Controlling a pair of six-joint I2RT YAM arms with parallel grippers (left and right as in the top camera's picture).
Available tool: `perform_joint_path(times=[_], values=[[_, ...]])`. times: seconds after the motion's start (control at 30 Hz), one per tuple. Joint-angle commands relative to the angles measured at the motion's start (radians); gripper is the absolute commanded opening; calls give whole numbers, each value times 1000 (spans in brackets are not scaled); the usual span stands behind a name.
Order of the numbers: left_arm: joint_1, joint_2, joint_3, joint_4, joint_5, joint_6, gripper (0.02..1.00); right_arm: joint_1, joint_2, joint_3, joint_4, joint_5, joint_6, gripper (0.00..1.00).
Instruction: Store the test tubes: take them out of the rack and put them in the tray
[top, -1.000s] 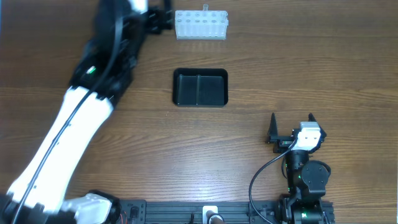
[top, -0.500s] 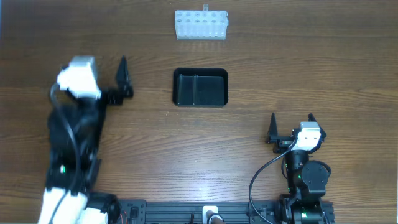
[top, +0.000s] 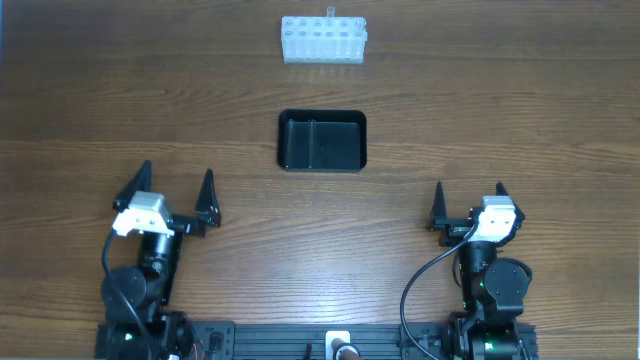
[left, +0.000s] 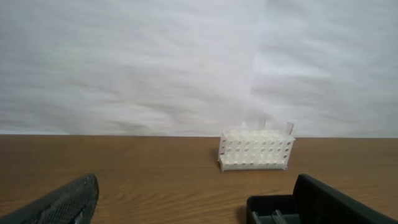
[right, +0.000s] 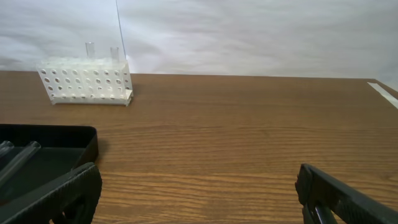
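A white test tube rack (top: 323, 40) stands at the far middle of the wooden table, with two clear tubes (right: 90, 50) poking out of its top. The black tray (top: 322, 140) sits nearer, in the table's middle, and clear tubes (right: 18, 158) lie inside it. My left gripper (top: 175, 190) rests low at the near left, open and holding nothing, well short of the tray. At the near right my right gripper (top: 468, 203) is also open, with bare wood between its fingers (right: 56, 199).
A white backdrop (left: 186, 62) rises behind the table's far edge. Bare wooden tabletop (top: 500, 100) lies on both sides of the tray and rack.
The left arm has pulled back from beside the rack to the near left of the table and folded down by its base. The right arm has not moved.
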Motion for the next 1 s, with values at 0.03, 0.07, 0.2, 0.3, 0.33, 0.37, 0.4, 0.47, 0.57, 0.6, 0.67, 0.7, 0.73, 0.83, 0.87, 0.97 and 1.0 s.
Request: perform_joint_path(times=[0.03, 0.07, 0.2, 0.3, 0.33, 0.37, 0.4, 0.47, 0.57, 0.6, 0.67, 0.7, 0.73, 0.83, 0.87, 0.97, 1.0], values=[[5, -92, -45, -71, 41, 8, 1000, -4, -10, -8, 2, 2, 0, 991], [5, -108, -45, -104, 42, 8, 1000, -4, -10, -8, 2, 2, 0, 991], [5, -133, -45, -219, 46, 8, 1000, -4, -10, -8, 2, 2, 0, 991], [5, -133, -45, -284, 45, 8, 1000, -4, -10, -8, 2, 2, 0, 991], [5, -133, -45, -283, 44, 8, 1000, -4, -10, -8, 2, 2, 0, 993], [5, -133, -45, -282, 44, 8, 1000, -4, -10, -8, 2, 2, 0, 993], [5, -133, -45, -282, 44, 8, 1000, -4, -10, -8, 2, 2, 0, 993], [5, -133, -45, -282, 44, 8, 1000, -4, -10, -8, 2, 2, 0, 993], [5, -133, -45, -282, 44, 8, 1000, -4, -10, -8, 2, 2, 0, 991], [5, -133, -45, -282, 44, 8, 1000, -4, -10, -8, 2, 2, 0, 991], [5, -133, -45, -282, 44, 8, 1000, -4, -10, -8, 2, 2, 0, 991], [5, -133, -45, -282, 44, 8, 1000, -4, -10, -8, 2, 2, 0, 991], [5, -133, -45, -282, 44, 8, 1000, -4, -10, -8, 2, 2, 0, 991], [5, -133, -45, -282, 44, 8, 998, -4, -10, -8, 2, 2, 0, 991], [5, -133, -45, -282, 44, 8, 1000, -4, -10, -8, 2, 2, 0, 993], [5, -133, -45, -282, 44, 8, 1000, -4, -10, -8, 2, 2, 0, 991], [5, -133, -45, -282, 44, 8, 1000, -4, -10, -8, 2, 2, 0, 991]])
